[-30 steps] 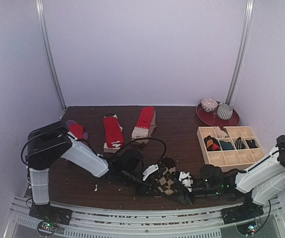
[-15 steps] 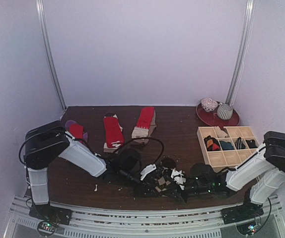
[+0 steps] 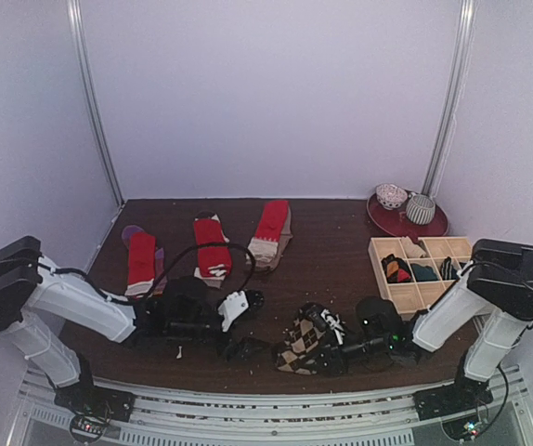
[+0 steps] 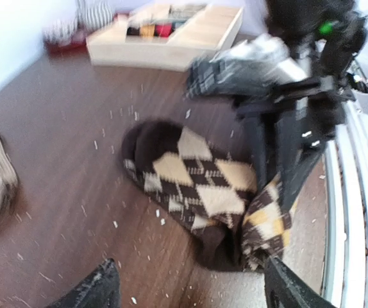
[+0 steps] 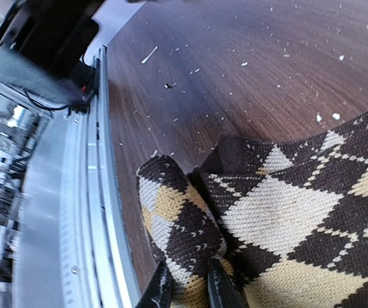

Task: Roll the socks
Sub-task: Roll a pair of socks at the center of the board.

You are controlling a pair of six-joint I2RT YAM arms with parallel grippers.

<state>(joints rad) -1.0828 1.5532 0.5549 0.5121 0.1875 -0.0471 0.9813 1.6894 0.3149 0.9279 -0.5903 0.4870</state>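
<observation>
Our right fingers (image 5: 219, 292) pinch the argyle sock (image 4: 197, 183) at its first fold. Our left fingers (image 4: 100, 285) gape empty just short of it. Beyond them, three red socks (image 3: 213, 246) lie unrolled on the desk (image 3: 341, 232).

I work in a lab test booth. Plain white walls (image 3: 266, 93) box in my dark wooden table (image 3: 341, 246). Aluminium rails (image 3: 248, 407) run along its near edge.

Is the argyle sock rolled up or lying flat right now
Partly folded, not rolled: one end of the argyle sock is doubled over, pinched by the right gripper; the rest lies flat.
</observation>
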